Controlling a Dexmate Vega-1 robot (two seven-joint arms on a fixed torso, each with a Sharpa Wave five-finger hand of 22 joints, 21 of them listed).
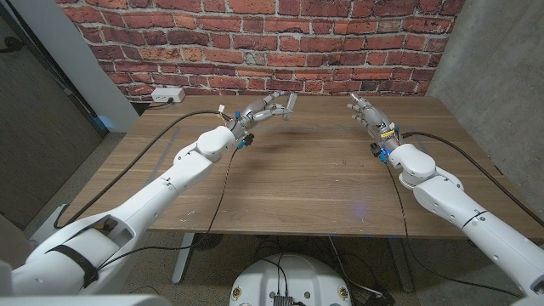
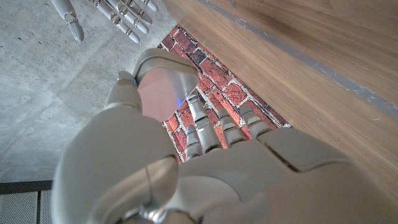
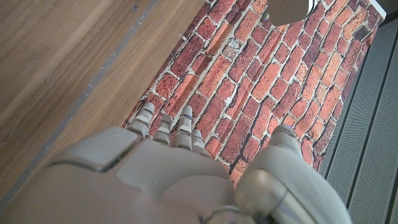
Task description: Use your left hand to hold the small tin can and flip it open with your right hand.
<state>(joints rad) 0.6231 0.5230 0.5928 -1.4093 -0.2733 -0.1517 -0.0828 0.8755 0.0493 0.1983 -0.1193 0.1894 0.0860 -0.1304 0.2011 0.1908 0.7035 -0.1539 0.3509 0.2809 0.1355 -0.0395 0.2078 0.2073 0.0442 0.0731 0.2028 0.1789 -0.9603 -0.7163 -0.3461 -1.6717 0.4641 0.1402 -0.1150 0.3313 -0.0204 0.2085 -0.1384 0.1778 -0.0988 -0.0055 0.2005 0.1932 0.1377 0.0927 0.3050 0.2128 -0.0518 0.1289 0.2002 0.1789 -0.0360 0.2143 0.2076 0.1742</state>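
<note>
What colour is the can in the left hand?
Silver-grey metal; the can in the left hand shows best in the left wrist view.

One small tin can [image 1: 291, 104] — two hands, left [image 1: 265, 109] and right [image 1: 367, 115] — one table [image 1: 314, 183].

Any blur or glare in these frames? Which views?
Head view: even light, sharp throughout, with a faint bluish glint on the table. Left wrist view: the small tin can in the left hand is close and soft, with a blue glint on it. Right wrist view: right hand soft, brick wall sharp.
</note>
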